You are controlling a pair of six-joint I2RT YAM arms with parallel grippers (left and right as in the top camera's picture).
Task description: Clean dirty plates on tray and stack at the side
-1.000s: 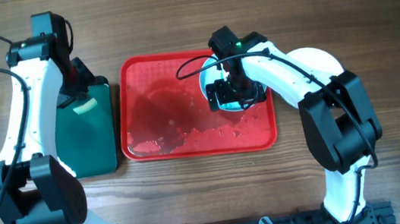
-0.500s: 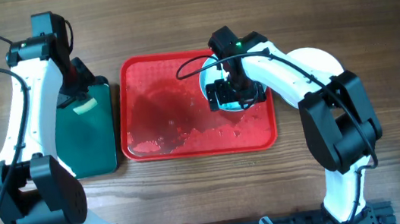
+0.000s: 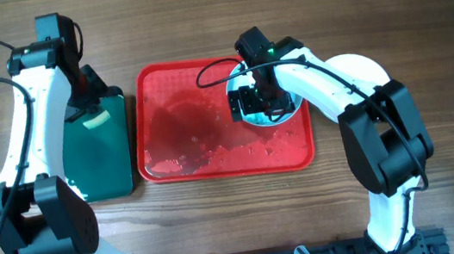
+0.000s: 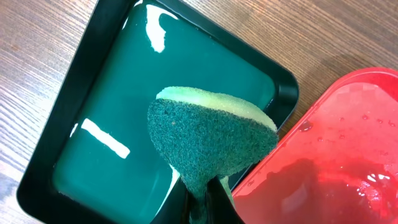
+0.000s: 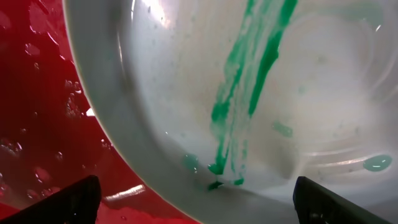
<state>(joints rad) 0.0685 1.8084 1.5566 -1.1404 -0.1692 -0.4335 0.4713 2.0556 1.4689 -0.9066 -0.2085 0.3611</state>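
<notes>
1. Shows a red tray (image 3: 178, 155) in the middle of a wooden tabletop (image 3: 219, 206), with one round plate (image 3: 287, 111) lying flat at its right end.
2. Places the right gripper (image 3: 252, 102) directly over that plate's left rim, spread wide and gripping nothing. Shows a green smear (image 5: 239, 106) streaking the plate just beyond the fingertips (image 5: 74, 198).
3. Bends the right arm in from the right side, wrist pointing down at the plate.
4. Shows a second plate (image 3: 363, 65) off the tray to the right, partly hidden by that arm.
5. Sets the left gripper (image 4: 205, 202) above a dark green tray (image 4: 106, 124) left of the red one, clamped on a sponge (image 4: 211, 134), well apart from the plate.
6. Makes the right arm the nearer one. Probably calls for carrying the sponge rightward across the red tray to reach the smear.
</notes>
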